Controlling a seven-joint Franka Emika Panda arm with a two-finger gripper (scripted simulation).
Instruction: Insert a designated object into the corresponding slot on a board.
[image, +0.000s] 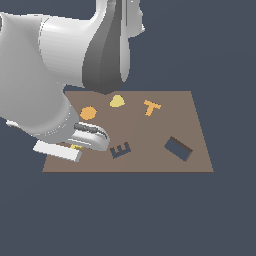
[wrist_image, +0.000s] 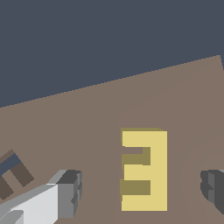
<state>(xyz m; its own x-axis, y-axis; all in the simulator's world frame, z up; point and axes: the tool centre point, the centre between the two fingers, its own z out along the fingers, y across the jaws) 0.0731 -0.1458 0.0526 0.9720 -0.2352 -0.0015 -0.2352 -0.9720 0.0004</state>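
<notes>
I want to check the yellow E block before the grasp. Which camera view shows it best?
The wrist view: the yellow E block lies whole on the board, between the open gripper fingers. In the exterior view the arm hides nearly all of it.

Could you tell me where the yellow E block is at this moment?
The yellow E block lies flat on the brown board, between the fingers of the open end effector, near the board's front corner on the exterior view's left.

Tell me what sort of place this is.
A simulated shape-insertion test scene, most likely: a flat brown board floating on a featureless dark backdrop, with a yellow E block, an E-shaped recess, and a Panda gripper open around the block.
</notes>
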